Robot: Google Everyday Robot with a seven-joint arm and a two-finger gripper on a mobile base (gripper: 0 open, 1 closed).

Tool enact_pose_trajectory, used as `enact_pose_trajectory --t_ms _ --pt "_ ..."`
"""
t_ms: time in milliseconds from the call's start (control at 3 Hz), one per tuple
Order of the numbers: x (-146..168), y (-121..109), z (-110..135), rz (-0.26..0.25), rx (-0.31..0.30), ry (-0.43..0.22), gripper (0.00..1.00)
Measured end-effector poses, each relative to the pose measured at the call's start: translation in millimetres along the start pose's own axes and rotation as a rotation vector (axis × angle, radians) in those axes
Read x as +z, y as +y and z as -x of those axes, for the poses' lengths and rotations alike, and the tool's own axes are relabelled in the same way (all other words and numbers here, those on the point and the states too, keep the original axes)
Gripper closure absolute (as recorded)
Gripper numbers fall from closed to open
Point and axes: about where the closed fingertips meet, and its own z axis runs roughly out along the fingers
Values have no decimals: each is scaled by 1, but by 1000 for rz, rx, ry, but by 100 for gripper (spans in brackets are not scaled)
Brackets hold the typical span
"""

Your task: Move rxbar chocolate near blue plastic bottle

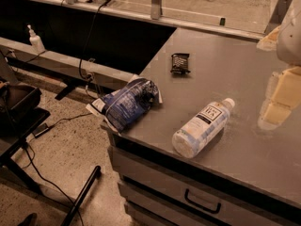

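Camera view shows rxbar chocolate [180, 63] well apart from right-edge claw [274, 108]

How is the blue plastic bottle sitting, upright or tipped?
Tipped: the blue plastic bottle lies on its side, white cap toward the gripper at far right.

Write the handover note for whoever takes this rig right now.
The end effector hangs at the right edge of the view, over the counter, apart from both task items.
The rxbar chocolate lies flat toward the counter's far side, not gripped.
The blue plastic bottle lies on its side near the front edge, cap pointing away.
The chip bag overhangs the left edge.
Done: nothing yet.
Left: grasp the bar and set it beside the bottle.
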Motion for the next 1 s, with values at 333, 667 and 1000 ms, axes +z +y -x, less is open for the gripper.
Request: enact_pose_trajectory --t_ms 333,667,1000 --pt "0 0 0 0 0 0 0" --pt "4 -24 7 -22 27 -28 0" --pt "15 -70 23 -44 90 -91 0"
